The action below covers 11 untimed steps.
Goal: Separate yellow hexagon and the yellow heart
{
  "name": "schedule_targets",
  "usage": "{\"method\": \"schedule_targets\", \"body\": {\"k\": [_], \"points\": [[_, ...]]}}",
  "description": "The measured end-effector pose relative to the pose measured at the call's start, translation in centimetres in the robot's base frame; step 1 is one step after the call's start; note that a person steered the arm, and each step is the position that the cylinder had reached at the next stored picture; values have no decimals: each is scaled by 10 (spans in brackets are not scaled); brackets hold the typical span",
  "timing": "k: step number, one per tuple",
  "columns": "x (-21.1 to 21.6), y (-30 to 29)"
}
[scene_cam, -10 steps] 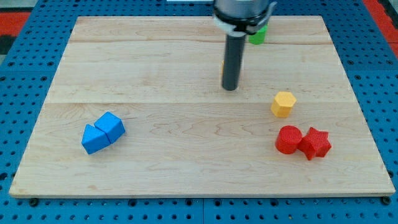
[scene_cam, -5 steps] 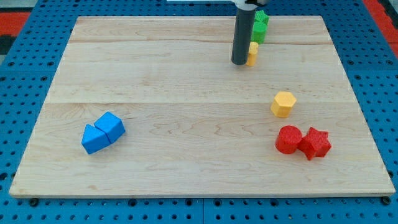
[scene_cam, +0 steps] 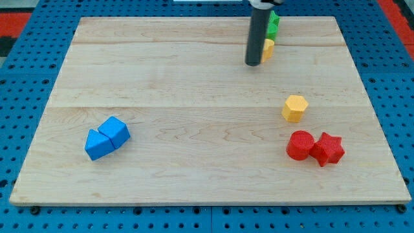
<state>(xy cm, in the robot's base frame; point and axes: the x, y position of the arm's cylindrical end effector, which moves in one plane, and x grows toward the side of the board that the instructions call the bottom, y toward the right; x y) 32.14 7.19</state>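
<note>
The yellow hexagon [scene_cam: 294, 107] lies at the right of the board. The yellow heart [scene_cam: 268, 48] sits near the top edge, mostly hidden behind my rod, just below a green block [scene_cam: 274, 22]. My tip [scene_cam: 253, 63] rests on the board against the heart's left side, well above and to the left of the hexagon.
A red cylinder [scene_cam: 300, 144] and a red star [scene_cam: 328, 149] touch each other at the lower right, below the hexagon. Two blue blocks [scene_cam: 107, 137] sit together at the lower left. The wooden board [scene_cam: 194, 175] lies on a blue pegboard.
My tip moved up and to the right, from the board's middle to the heart's left side. The heart has shifted slightly up and right toward the green block.
</note>
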Motion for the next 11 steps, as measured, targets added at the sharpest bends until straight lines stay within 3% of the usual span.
{"method": "schedule_targets", "body": {"k": [4,5,7,9,11], "points": [[-13,35],[-5,18],[32,63],[-10,88],[-22,80]]}}
